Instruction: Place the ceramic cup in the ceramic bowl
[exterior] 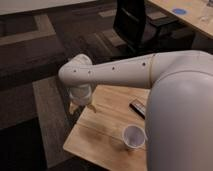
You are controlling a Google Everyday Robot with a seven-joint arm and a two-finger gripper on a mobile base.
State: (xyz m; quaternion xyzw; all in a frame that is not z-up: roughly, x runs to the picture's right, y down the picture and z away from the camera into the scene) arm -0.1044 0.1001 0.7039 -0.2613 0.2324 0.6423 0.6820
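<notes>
At the far left, a carpet (30,75) of dark and grey-brown bands is seen, flat and dull in texture. Right of it, the gripper (76,106) is held well above the far left corner of the wooden table (102,132), beneath a rounded white wrist. Only a small pale tan part of it is shown under the wrist, and how it is set cannot be told. Nothing can be seen to be held by it.

The table top is made of light, warm-toned wood with a visible grain and straight edges. A flat dark rectangular object (138,107) is laid on it, far of the middle and partly covered by the arm (130,72).

The ceramic cup (133,136) is stood upright near the table's near right side, well apart from the gripper. It is small, round and white, with a thin rim, and only its pale lavender-grey inside is shown. It is just beside the arm's broad, smooth white body, which fills the right of the view.

Farther back, a black chair (134,22) is placed on the carpet. At the far right, a second pale table (197,22) is seen, with a small flat-looking blue round object (179,11) on it.
</notes>
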